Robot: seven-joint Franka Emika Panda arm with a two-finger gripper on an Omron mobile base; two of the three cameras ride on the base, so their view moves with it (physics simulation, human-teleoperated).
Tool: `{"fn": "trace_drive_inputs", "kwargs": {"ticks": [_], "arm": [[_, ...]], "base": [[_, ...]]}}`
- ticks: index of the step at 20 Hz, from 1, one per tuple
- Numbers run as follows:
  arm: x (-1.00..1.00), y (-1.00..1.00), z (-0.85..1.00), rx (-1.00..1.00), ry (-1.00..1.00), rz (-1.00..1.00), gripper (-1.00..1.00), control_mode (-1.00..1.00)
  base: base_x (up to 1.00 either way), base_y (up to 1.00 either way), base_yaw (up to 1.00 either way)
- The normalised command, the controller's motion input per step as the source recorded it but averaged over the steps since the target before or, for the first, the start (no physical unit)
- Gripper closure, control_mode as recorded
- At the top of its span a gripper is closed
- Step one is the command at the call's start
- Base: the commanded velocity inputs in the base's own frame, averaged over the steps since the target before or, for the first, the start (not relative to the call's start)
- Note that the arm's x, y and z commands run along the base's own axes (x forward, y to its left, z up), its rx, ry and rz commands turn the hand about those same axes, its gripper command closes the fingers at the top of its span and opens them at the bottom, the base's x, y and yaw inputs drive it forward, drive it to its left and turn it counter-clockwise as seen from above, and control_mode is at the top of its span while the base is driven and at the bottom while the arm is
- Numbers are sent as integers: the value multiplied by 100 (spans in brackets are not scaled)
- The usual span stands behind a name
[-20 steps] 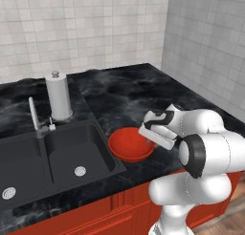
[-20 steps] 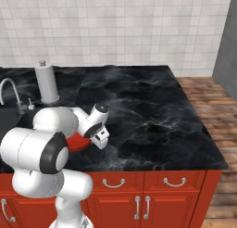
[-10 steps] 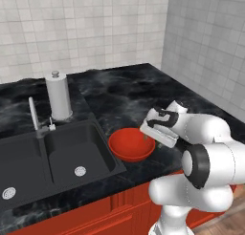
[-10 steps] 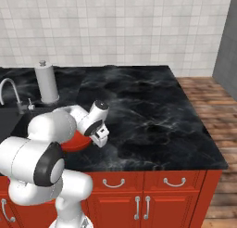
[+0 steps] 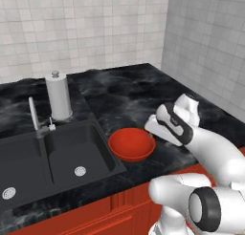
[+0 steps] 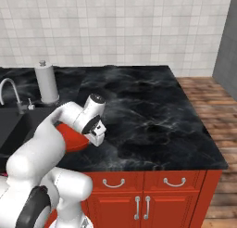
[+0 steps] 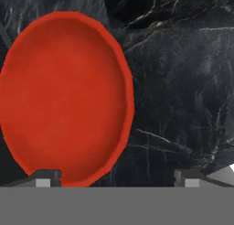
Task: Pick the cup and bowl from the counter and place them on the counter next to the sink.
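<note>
The red bowl (image 5: pixel 131 143) sits upright on the black marble desk (image 5: pixel 129 98), just beside the sink (image 5: pixel 48 157) on its right-hand rim, with a narrow strip of marble between the bowl's edge and the basin wall. Toward the front, the bowl lies near the desk's front edge, above the red cabinets (image 6: pixel 152 199); only a slim band of stone shows between bowl and drop-off. The jaws (image 7: pixel 119 176) stand wide apart with nothing between them, one fingertip (image 7: pixel 43 177) over the bowl's near rim and the other over bare marble, so the bowl is free of the grip. From the base cameras the hand (image 5: pixel 170 122) hovers just right of the bowl, tilted down toward it, the white forearm running back to the robot at the desk's front edge. Away from the sink, past the bowl and hand, the marble runs open all the way to the desk's far end and back to the rear wall, a broad free stretch with no object on it. Behind the sink's right basin a paper towel roll (image 5: pixel 59 95) stands upright on its holder, well apart from the bowl, and the thin faucet (image 5: pixel 33 115) rises at the sink's back rim between the two basins. In the right base view the desk's far end stops at a clean edge above a wooden floor (image 6: pixel 213 111).
</note>
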Motion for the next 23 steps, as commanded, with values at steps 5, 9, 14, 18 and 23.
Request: {"fn": "trace_drive_inputs", "kwargs": {"ticks": [5, 9, 14, 18, 23], "arm": [[-77, 0, 28, 0, -12, 21, -100, -100], [-62, 1, 27, -4, -23, 20, -100, -100], [-35, 9, 2, -15, -30, 12, -100, -100], [-32, 11, 0, -19, -19, 7, -100, -100], [-31, 4, 0, -16, -6, 4, -100, -100]], "base": [[0, 0, 0], [0, 0, 0], [0, 0, 0], [0, 0, 0], [0, 0, 0]]}}
